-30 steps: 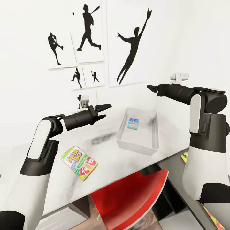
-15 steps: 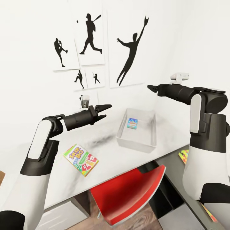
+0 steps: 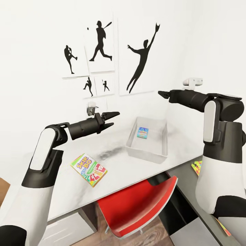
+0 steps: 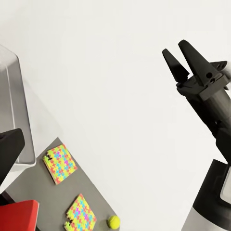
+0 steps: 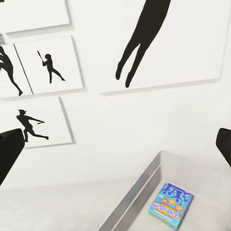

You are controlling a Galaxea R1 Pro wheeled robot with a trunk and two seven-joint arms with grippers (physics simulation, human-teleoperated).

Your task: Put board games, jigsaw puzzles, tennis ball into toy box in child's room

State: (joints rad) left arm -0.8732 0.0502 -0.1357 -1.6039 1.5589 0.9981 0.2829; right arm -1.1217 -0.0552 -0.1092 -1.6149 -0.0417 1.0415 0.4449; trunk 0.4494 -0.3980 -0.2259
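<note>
Grippers hovered empty, jaws parted, above the table (image 3: 136, 169).
SKIP-BO box (image 3: 89, 169) lay below the left gripper (image 3: 114, 119); the left wrist view showed two jigsaw puzzles (image 4: 60, 163) and the tennis ball (image 4: 113, 221).

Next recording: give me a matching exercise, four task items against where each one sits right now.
Items:
1. SKIP-BO box
2. small blue game box
3. tennis ball
4. toy box

Places:
A. inside the toy box
B. on the dark grey surface beside two jigsaw puzzles
C. flat on the pale tabletop, below the left claw
D. on the pale table, near the wall

Pairs: 1-C, 2-A, 3-B, 4-D
</note>
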